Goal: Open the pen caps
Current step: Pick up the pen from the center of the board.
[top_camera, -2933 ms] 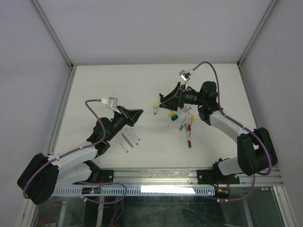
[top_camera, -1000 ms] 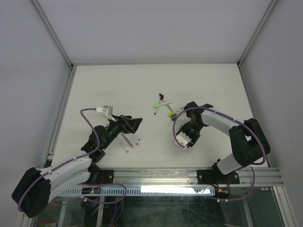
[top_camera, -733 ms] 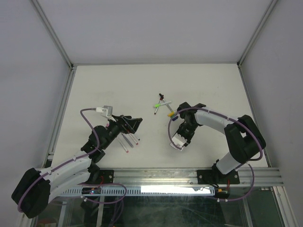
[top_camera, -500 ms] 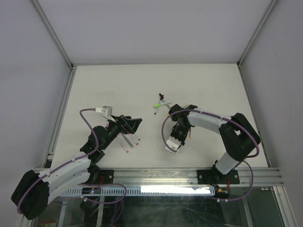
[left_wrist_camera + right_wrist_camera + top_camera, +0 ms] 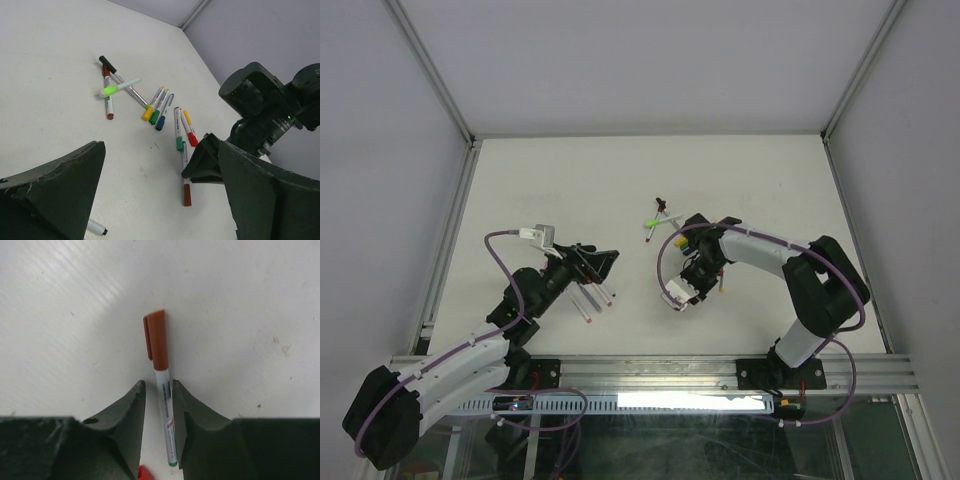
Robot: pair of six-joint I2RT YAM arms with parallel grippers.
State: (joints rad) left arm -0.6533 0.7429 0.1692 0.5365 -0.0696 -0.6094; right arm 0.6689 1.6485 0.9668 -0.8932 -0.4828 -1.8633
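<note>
The right pincer is down on the white counter. Its fingers sit closely on either side of the white barrel of a thin marker pen. One finger seems to touch, but a sliver of counter shows beside the other, so I cannot tell whether it truly pinches. The pen's reddish-brown plastic cap is on, pointing to 12 o'clock in the wrist view and clear of the fingers.

The left pincer, spread wide and empty, hovers toward 9 o'clock of the right one. More capped coloured pens lie just beyond, toward 12 o'clock.

This looks like the grasp step for one pen. Next, I judge, it needs a firm hold and a lift. The cap end then goes to the left pincer for a straight pull along the barrel.
</note>
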